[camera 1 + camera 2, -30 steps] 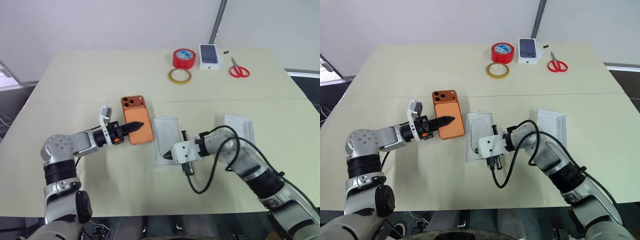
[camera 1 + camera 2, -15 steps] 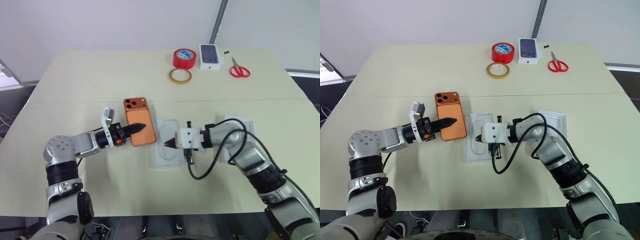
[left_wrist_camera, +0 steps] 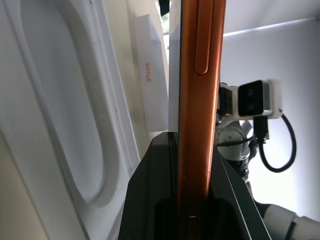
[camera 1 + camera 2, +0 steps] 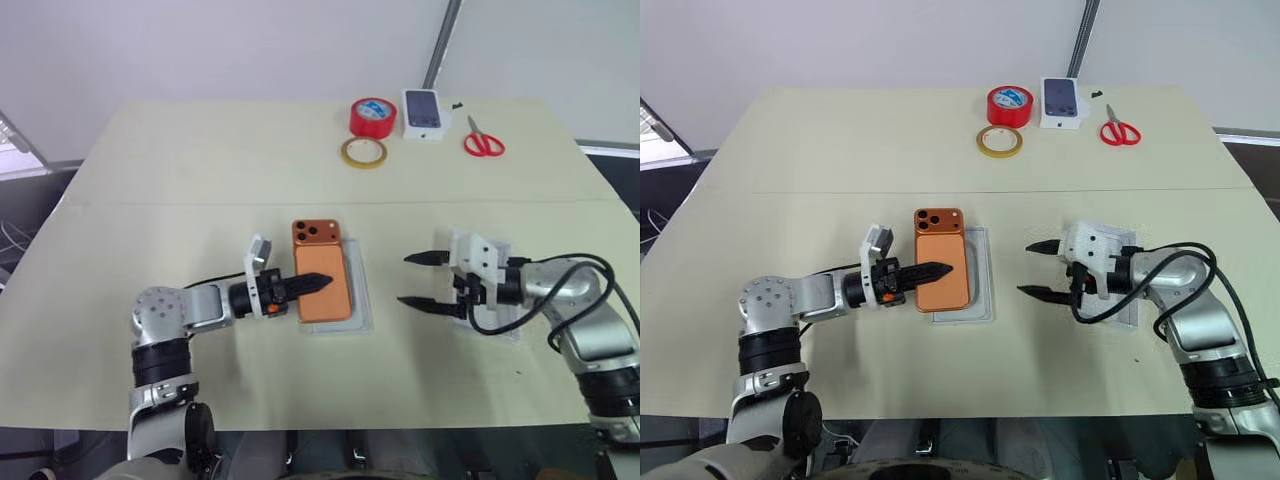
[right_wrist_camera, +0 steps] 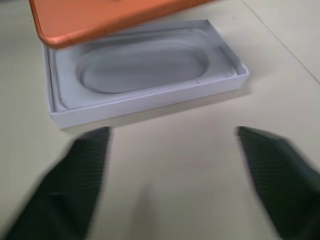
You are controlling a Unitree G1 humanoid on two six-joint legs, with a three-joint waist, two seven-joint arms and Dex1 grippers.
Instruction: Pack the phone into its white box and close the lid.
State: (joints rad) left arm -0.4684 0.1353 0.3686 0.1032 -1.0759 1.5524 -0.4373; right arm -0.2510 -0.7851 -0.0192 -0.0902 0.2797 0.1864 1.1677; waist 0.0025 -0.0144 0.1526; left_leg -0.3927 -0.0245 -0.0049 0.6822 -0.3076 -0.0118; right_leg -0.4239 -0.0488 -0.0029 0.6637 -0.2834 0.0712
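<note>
Only readable writing I can find is on the left wrist view: "iPhone" in orange letters down the side of a white carton edge (image 3: 150, 85). The small white box with a phone picture (image 4: 423, 112) at the far edge of the table (image 4: 200, 160) is too small to read.

My left gripper (image 4: 318, 282) is clamped on the phone (image 4: 322, 283), orange-copper, camera bump pointing away from me. The phone hangs over the left part of the white box (image 4: 362, 300), and from the right wrist view its near edge is above the tray's rim, not down inside. The tray (image 5: 145, 95) shows a moulded oval recess in a greyish floor there, so I can't tell if that's the floor itself or an insert.

My right gripper (image 4: 424, 280) is wide open and holding nothing, hovering off to the right of the tray with bare tabletop between them. Behind it sits the lid (image 4: 500, 325), mostly hidden by the wrist and cable, so I can't make out which way up it lies.

Lots of open room in the middle and left of the table. Red tape roll (image 4: 370, 116), yellowish tape ring (image 4: 362, 152) and red-handled scissors (image 4: 483, 142) are all well clear at the far side.
</note>
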